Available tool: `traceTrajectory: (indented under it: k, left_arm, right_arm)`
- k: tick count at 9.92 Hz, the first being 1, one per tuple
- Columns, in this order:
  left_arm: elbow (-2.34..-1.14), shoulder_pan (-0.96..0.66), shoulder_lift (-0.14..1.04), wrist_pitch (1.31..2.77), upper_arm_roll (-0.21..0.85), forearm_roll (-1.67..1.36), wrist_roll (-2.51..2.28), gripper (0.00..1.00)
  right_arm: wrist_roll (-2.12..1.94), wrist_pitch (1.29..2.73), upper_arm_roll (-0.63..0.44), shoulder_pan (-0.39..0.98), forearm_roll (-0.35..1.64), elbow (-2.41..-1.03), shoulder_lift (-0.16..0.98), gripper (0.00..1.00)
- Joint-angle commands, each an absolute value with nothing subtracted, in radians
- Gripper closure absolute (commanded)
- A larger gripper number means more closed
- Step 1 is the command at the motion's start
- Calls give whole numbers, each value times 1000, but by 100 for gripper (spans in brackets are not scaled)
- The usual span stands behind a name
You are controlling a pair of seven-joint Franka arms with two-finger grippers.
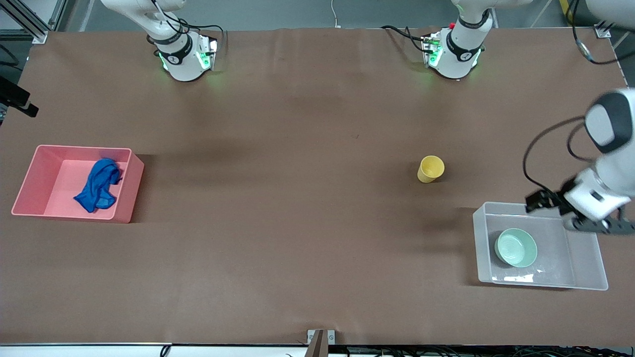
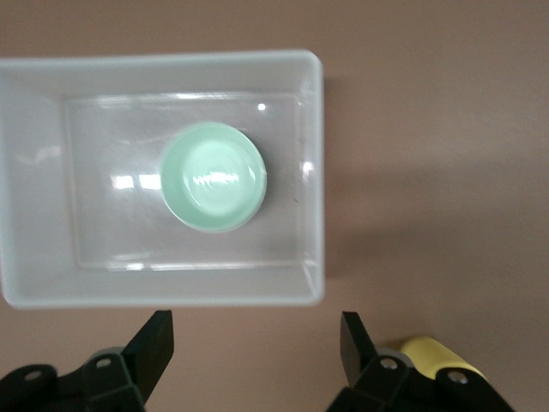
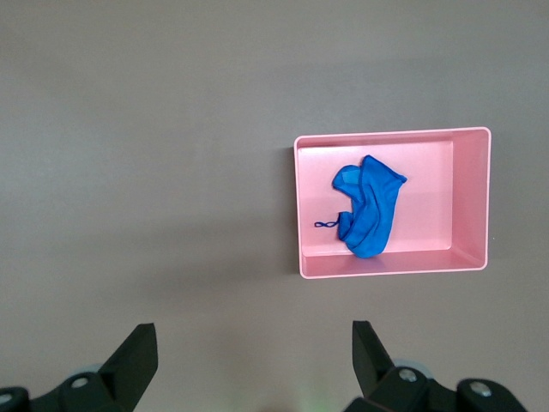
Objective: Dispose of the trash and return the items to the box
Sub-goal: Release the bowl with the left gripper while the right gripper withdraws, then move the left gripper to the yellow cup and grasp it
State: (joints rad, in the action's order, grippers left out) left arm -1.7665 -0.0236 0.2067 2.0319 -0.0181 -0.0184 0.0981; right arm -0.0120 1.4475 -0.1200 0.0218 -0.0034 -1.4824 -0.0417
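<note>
The mint-green bowl (image 1: 516, 247) lies in the clear bin (image 1: 478, 243) at the left arm's end of the table. The yellow cup (image 1: 430, 169) stands on the table, farther from the front camera than the bin. The blue rag (image 1: 99, 184) lies in the pink bin (image 1: 126, 193) at the right arm's end. My left gripper (image 1: 588, 225) hangs open and empty over the clear bin's farther rim. In the left wrist view the left gripper (image 2: 257, 330) is over bare table beside the bin (image 2: 313, 172), with the bowl (image 2: 213, 176) inside and the cup (image 2: 429, 350) partly hidden. My right gripper (image 3: 255, 343) is open and empty, high over the table.
The right wrist view shows the pink bin (image 3: 476, 197) with the rag (image 3: 369, 210) in it, apart from the right gripper. The two arm bases (image 1: 183, 57) (image 1: 454, 52) stand along the table's edge farthest from the front camera.
</note>
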Motion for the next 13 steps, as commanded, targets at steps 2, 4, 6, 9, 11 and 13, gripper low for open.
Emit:
traceTrajectory:
  k: [2,4,6,9,11,13]
  left_arm:
    - [-2219,-15,13,2268,107,2,-65,13]
    - [-2345,-17,40,2402,188,2,-148,13]
    - [-2378,-18,115,2503,222,2,-153,13]
    - [-2381,-23,207,2554,236,2,-153,20]
    - [-2379,-23,244,2565,250,2,-153,59]
    - [-2378,-21,250,2566,252,2,-152,96]
  right_arm:
    - [-8,1488,-106,14,-17,-1494,-28,0]
    - [-32,1479,-109,-1,-15,-1493,-28,0]
    - [-40,1451,-109,-3,-18,-1485,-28,0]
    - [-46,1450,-106,-28,-14,-1483,-28,0]
    - [-48,1450,-103,-44,-6,-1485,-28,0]
    - [-48,1442,-103,-38,-6,-1485,-28,0]
